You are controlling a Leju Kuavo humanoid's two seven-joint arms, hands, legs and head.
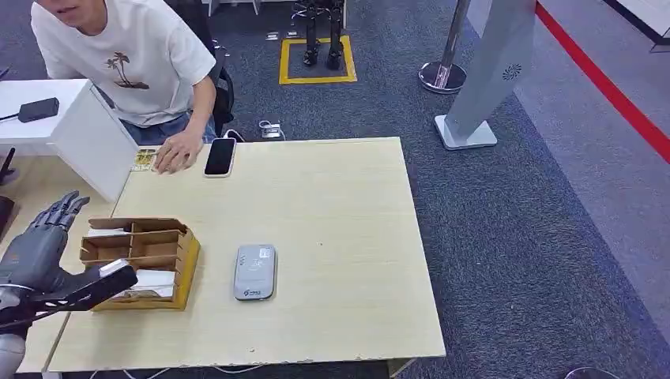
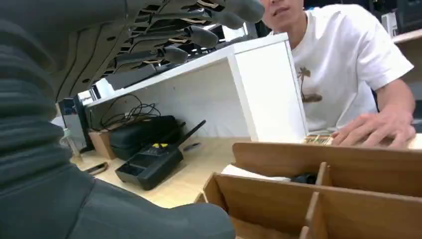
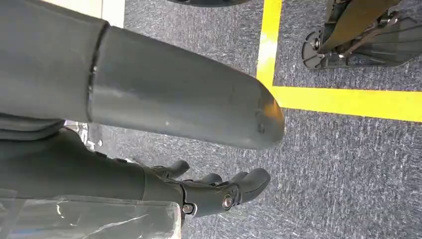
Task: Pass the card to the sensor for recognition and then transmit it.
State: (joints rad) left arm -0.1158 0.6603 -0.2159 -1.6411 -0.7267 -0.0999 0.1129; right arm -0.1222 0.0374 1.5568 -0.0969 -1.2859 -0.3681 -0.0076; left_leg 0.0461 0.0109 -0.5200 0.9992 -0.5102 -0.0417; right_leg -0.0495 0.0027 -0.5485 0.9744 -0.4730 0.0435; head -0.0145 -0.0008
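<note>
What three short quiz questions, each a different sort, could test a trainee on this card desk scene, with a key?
1. True or false: the robot's left hand holds a card.
2. Which lies nearer the grey rectangular card sensor: A, the wooden compartment box; B, the black smartphone?
3. Fill in: the person's hand rests beside the ____.

Key: 1 false, it hovers open beside the box; 2 A; 3 smartphone.

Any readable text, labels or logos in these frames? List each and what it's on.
None can be read.
Grey card reader: small print and a logo on its top, too small to read.
Person's white T-shirt: a palm-tree graphic, no legible words.
Grey slanted stand: a round dotted emblem, no letters.
</note>
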